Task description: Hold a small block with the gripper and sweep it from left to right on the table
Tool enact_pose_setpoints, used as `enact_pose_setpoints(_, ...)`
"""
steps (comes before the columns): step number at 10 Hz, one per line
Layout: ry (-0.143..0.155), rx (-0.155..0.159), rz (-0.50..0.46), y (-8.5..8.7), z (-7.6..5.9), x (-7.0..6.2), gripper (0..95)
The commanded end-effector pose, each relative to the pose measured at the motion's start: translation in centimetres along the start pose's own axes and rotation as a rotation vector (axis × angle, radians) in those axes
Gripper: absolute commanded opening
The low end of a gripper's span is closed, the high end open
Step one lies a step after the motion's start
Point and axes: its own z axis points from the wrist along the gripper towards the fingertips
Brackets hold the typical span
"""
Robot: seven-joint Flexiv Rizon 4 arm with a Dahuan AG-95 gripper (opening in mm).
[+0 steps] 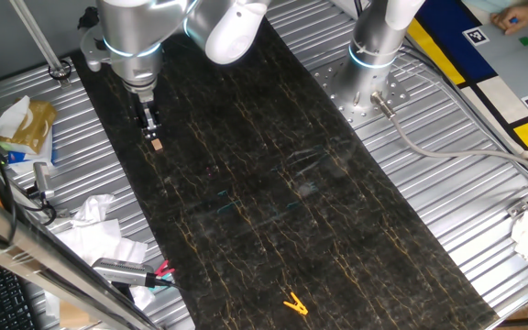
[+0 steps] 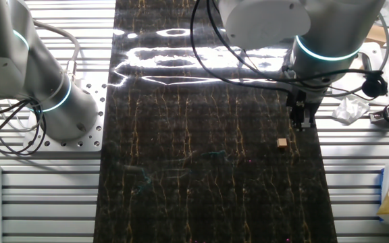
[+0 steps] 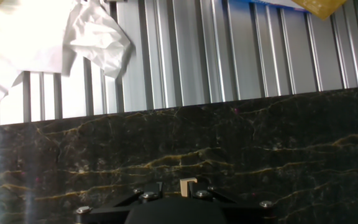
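While the long dark desk with gold veins spreads away from the jaws on all but one side, the silver arm with its blue ring holds them upright near the desk's edge. The small block lies on the desk just past the jaws' tips; the other fixed view shows a gap, so they are not grasping it. Whether they are spread or closed I cannot tell. A yellow clip lies well apart from the jaws.

You have the small block lying on the table near its edge, apart from the tool poised just beside and above it.
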Motion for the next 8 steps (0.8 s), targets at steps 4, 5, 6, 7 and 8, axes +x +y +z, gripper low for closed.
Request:
enact_pose_setpoints(4,0.000,-0.012,-0.020,-1.5,1.3,1.7,19.0)
enact_pose_setpoints(5,-0.003,-0.015,-0.028,-1.7,1.6,1.9,19.0)
enact_pose_setpoints(6,-0.007,-0.016,-0.043,-2.1,2.1,2.2,38.0)
enact_pose_setpoints(7,-0.009,-0.017,-0.049,-2.2,2.4,2.2,38.0)
enact_pose_setpoints(8,-0.009,-0.017,-0.053,-2.3,2.5,2.1,38.0)
